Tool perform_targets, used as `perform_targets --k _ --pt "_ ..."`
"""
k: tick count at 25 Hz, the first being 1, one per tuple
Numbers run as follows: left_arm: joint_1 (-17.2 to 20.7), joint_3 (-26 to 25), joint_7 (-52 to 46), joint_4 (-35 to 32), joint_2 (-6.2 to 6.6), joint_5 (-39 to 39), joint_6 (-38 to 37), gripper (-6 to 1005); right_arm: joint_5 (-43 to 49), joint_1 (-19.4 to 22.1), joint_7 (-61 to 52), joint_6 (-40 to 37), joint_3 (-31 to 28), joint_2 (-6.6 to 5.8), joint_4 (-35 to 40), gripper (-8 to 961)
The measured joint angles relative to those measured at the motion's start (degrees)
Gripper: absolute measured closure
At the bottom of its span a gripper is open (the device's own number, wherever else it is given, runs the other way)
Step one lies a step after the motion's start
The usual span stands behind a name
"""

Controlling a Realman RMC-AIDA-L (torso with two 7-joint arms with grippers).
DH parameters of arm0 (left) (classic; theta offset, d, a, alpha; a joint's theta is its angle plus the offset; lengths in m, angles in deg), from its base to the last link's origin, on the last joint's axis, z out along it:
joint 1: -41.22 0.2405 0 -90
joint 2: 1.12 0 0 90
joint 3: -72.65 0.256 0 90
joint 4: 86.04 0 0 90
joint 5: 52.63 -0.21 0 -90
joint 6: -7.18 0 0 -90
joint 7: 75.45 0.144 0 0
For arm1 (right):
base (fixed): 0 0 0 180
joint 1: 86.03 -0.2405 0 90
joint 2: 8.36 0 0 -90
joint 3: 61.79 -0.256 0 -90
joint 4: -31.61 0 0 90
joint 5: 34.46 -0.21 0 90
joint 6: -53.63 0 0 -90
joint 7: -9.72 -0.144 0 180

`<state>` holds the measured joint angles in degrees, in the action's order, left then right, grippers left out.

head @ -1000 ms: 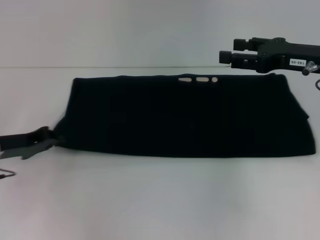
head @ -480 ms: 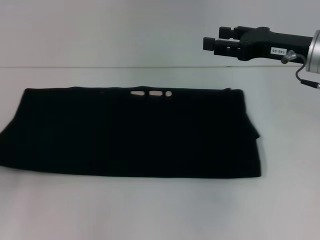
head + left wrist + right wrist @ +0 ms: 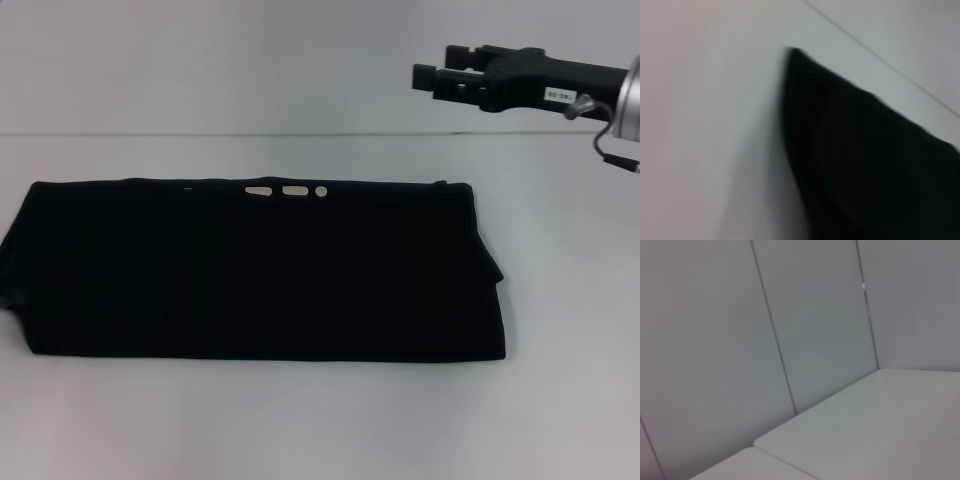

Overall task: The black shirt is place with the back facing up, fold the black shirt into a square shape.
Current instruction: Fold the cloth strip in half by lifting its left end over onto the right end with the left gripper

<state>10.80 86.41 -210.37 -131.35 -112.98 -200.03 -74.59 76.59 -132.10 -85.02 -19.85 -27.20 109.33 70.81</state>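
The left hand is barely seen at the shirt's [image 3: 255,270] left edge; its state cannot be told. The shirt has been shifted leftward and lies as a long folded band on the bench [image 3: 320,420], so crosswise folds remain. The right hand [image 3: 428,77], raised far right, holds nothing, fingers open.

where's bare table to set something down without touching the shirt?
The table is bare in a wide strip along the near edge below the black shirt, in a narrower band behind it up to the wall, and to its right. The right gripper hangs above that far right corner. The shirt's left end nearly reaches the picture's edge.
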Motion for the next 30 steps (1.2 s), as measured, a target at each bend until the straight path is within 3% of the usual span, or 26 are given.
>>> perform_targets --k 4,8,10,11,13,16,18,23,27,30 --pt "-6.2 0.7 0.0 2.3 -0.27 0.3 -3.6 901 -0.2 1.5 0.7 1.0 -0.4 -0.40 0.0 207" --pt "-14.0 0.9 0.1 6.0 -2.01 3.4 -8.1 894 -0.9 3.4 1.4 1.3 -0.7 -1.23 0.6 208" --pt "-17.9 2.0 0.5 9.0 -3.48 5.6 -8.2 890 -1.3 4.5 1.6 1.3 -1.0 -2.14 0.7 208" --pt "-20.0 3.0 0.7 10.9 -4.58 6.6 -7.4 888 -1.6 5.6 1.4 1.1 -1.6 -3.28 0.8 208" --pt "-22.8 4.9 1.3 14.4 -6.47 7.9 -4.1 884 -1.7 6.2 1.3 0.8 -2.0 -3.94 0.8 208" --pt "-27.2 6.7 3.5 20.0 -11.09 9.8 3.4 879 -2.7 8.0 1.3 -0.1 -2.8 -5.87 0.8 208" --pt "-29.0 7.0 6.6 25.1 -12.46 12.2 8.5 875 -3.2 9.0 1.3 -0.9 -3.2 -7.00 0.8 207" --pt "-29.5 3.1 21.3 44.1 -12.79 21.3 21.3 866 -3.6 10.4 1.2 -2.0 -3.4 -8.58 0.9 208" --pt "-26.4 -4.1 31.2 49.8 -12.86 23.2 19.2 859 -3.3 10.6 0.4 -2.4 -2.7 -9.00 0.7 208" --pt "-24.8 -5.5 32.5 50.1 -12.79 23.0 15.4 813 -1.8 10.3 -2.3 -2.8 -1.5 -9.08 0.6 208"
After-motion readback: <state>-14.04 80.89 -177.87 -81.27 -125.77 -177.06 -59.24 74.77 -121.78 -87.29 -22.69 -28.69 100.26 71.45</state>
